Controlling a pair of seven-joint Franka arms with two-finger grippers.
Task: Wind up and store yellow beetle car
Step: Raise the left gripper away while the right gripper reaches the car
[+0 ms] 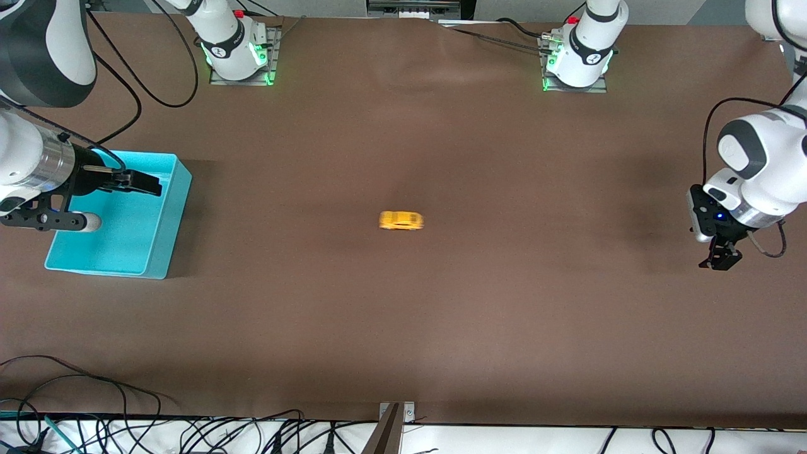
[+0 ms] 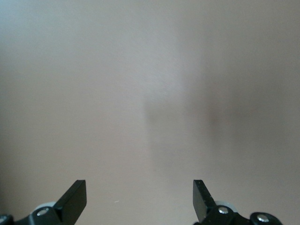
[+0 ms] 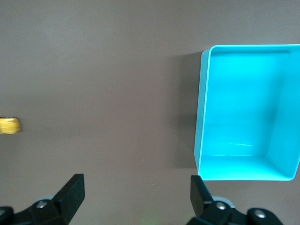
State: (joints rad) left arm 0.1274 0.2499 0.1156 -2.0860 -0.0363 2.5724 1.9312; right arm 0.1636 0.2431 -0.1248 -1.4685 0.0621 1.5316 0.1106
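Left gripper (image 1: 719, 261): jaws spread, empty, over bare brown table (image 1: 504, 315) near the edge at the left arm's end. Right gripper (image 1: 148, 184): jaws spread, empty, over the table beside the open turquoise plastic bin (image 1: 170, 252) at the right arm's end. The small yellow beetle car (image 1: 401, 220) sits mid-table, well apart from both grippers and the bin.

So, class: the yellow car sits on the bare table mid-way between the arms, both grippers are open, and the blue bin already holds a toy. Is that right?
Not quite: the blue bin is empty, as the right wrist view shows. The yellow car does sit on the bare table, and the left gripper and right gripper are both open.
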